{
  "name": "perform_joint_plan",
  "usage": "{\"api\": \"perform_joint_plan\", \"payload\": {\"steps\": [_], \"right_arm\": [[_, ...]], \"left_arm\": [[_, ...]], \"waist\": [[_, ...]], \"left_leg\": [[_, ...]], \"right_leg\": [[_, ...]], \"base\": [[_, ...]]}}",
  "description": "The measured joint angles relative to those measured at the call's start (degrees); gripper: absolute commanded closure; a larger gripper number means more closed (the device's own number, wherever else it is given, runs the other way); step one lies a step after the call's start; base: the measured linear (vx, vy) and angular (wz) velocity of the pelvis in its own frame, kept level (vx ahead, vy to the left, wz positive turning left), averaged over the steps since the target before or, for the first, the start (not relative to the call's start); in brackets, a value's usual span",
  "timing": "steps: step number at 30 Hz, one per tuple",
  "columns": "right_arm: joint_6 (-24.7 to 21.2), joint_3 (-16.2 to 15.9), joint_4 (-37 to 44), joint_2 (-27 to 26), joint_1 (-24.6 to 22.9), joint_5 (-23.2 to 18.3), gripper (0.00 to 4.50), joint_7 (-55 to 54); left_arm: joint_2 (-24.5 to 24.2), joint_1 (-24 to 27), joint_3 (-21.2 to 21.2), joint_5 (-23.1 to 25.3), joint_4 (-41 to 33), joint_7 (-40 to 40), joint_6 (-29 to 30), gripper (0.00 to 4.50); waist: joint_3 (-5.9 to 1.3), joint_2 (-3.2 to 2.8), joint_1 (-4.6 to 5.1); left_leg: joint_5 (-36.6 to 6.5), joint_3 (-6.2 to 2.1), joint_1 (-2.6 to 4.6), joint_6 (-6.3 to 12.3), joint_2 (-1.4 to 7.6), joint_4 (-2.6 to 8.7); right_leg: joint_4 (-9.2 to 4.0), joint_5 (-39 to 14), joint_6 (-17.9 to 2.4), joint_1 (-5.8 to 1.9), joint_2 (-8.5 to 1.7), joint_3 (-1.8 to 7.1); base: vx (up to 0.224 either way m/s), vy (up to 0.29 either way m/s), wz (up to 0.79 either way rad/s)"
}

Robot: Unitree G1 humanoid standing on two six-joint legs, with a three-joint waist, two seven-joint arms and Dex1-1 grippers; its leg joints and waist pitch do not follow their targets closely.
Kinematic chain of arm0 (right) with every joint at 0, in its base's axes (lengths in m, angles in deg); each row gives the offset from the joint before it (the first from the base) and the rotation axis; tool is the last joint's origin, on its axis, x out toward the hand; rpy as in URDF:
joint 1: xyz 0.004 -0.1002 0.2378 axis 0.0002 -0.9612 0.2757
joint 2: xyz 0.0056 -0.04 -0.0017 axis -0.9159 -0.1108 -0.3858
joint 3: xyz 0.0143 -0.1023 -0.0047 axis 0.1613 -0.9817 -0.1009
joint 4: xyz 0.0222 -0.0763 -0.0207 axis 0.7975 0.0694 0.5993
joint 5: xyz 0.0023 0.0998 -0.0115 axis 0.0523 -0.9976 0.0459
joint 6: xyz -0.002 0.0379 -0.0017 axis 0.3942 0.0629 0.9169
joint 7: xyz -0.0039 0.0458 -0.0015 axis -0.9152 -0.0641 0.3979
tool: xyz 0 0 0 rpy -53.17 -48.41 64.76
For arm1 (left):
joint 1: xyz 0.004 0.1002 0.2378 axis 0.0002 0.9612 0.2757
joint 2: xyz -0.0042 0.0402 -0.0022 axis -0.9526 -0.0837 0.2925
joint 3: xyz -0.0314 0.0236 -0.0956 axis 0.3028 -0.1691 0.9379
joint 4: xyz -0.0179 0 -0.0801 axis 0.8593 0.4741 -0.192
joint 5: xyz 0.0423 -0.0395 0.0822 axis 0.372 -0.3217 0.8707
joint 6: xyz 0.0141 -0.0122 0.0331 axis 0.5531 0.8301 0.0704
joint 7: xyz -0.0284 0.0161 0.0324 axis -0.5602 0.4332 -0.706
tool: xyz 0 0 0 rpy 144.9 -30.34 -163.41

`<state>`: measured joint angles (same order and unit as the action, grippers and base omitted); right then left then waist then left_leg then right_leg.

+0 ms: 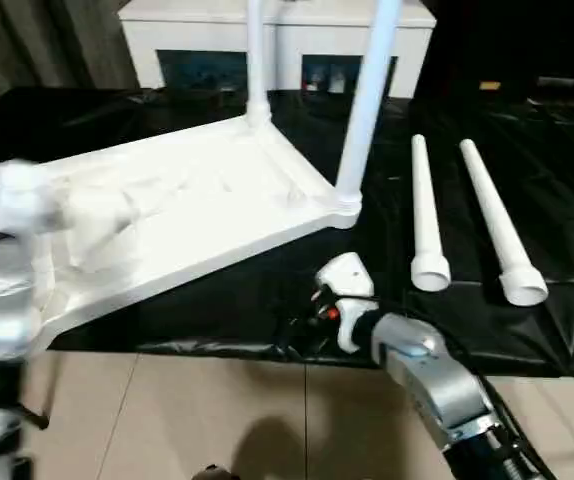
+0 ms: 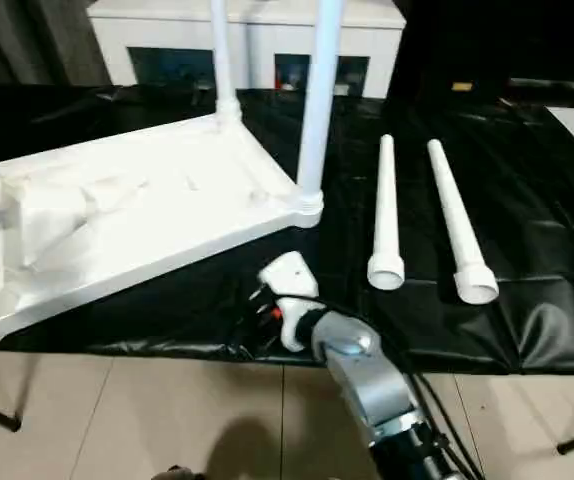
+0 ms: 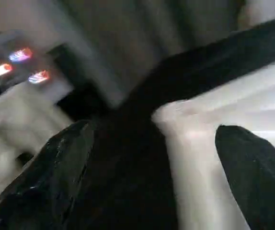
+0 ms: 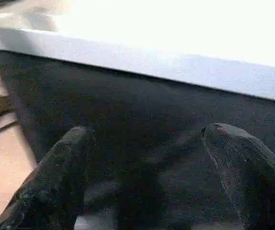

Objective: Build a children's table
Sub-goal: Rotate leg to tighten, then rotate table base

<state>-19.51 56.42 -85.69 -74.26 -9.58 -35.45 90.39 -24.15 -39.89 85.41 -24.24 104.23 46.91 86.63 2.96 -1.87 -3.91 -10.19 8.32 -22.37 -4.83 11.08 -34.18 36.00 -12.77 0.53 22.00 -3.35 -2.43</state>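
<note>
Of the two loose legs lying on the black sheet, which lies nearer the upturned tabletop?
The left loose leg, beside the tabletop; the other loose leg lies farther right.

The white tabletop (image 2: 137,210) lies upside down at centre left, two legs (image 2: 317,100) standing in its sockets; two loose legs (image 2: 385,215) lie at right.

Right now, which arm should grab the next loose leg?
Right, probably: the right gripper, open, sits near the two loose legs. The left gripper is open at the tabletop's left end.
</note>
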Motion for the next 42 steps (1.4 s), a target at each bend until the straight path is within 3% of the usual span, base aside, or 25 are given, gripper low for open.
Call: {"api": "perform_joint_plan", "payload": {"steps": [9, 15, 21, 26, 35, 39, 42], "right_arm": [[-0.61, -1.39, 2.75, 0.25, -0.79, -1.40, 0.52, 2.94], [-0.40, -1.10, 2.25, -0.05, -0.55, -1.17, 0.52, 2.02], [0.23, 0.47, 0.26, -0.39, -0.04, -0.22, 0.52, -0.82], [0.38, 1.88, -1.99, -0.79, 1.21, 0.69, 0.52, -3.67], [0.40, 5.04, -4.93, -1.88, 2.00, 1.51, 0.52, -8.72], [1.38, 10.02, -12.43, -4.14, 5.99, 1.89, 0.52, -16.45], [2.79, 11.82, -17.23, -5.28, 9.83, 1.83, 0.52, -19.02]], "left_arm": [[-2.41, 5.31, 2.60, -1.39, 4.22, -1.45, 3.45, 0.01], [-1.24, 7.59, -0.52, -4.08, 2.42, -10.90, 9.88, 0.01], [-1.00, 8.13, -3.05, -7.47, -3.30, -18.01, 15.76, 0.01], [-0.80, 8.28, -7.32, -8.58, -8.68, -24.30, 20.54, 0.01], [5.32, 8.42, -14.02, -10.12, -13.41, -27.35, 25.25, 0.01], [8.10, 8.05, -16.34, -10.04, -16.09, -27.68, 26.80, 0.01], [9.30, 8.10, -19.50, -10.16, -18.37, -29.76, 26.91, 0.01]], "waist": [[-0.29, 0.46, -1.49], [-0.34, 0.55, -1.42], [-0.34, 0.50, -2.03], [-0.33, 0.37, -2.60], [-0.44, 0.06, -2.34], [-0.40, 0.00, -2.37], [-0.41, 0.01, -2.30]], "left_leg": [[-0.01, -0.01, 0.16, -0.02, 0.00, 0.02], [-0.01, 0.00, 0.23, -0.02, -0.03, 0.02], [-0.01, 0.01, 0.23, -0.02, -0.06, 0.03], [-0.01, 0.03, 0.24, -0.02, -0.06, 0.09], [-0.01, 0.09, 0.26, -0.03, -0.06, 0.16], [0.00, 0.13, 0.24, -0.03, -0.07, 0.19], [0.00, 0.16, 0.22, -0.03, -0.07, 0.19]], "right_leg": [[0.11, 0.03, 0.02, -0.06, 0.00, 0.05], [0.11, 0.10, -0.01, -0.07, -0.01, 0.12], [0.12, 0.10, -0.01, -0.10, -0.05, 0.13], [0.12, 0.10, -0.01, -0.10, -0.05, 0.14], [0.12, 0.11, 0.00, -0.07, -0.06, 0.16], [0.11, 0.11, -0.01, -0.06, -0.07, 0.17], [0.10, 0.11, -0.01, -0.04, -0.07, 0.19]], "base": [[0.000, 0.000, 0.00], [0.000, 0.000, 0.00], [0.000, 0.000, 0.00], [0.000, 0.000, 0.00], [0.000, 0.000, 0.00], [0.000, 0.000, 0.00], [0.000, 0.000, 0.00]]}}
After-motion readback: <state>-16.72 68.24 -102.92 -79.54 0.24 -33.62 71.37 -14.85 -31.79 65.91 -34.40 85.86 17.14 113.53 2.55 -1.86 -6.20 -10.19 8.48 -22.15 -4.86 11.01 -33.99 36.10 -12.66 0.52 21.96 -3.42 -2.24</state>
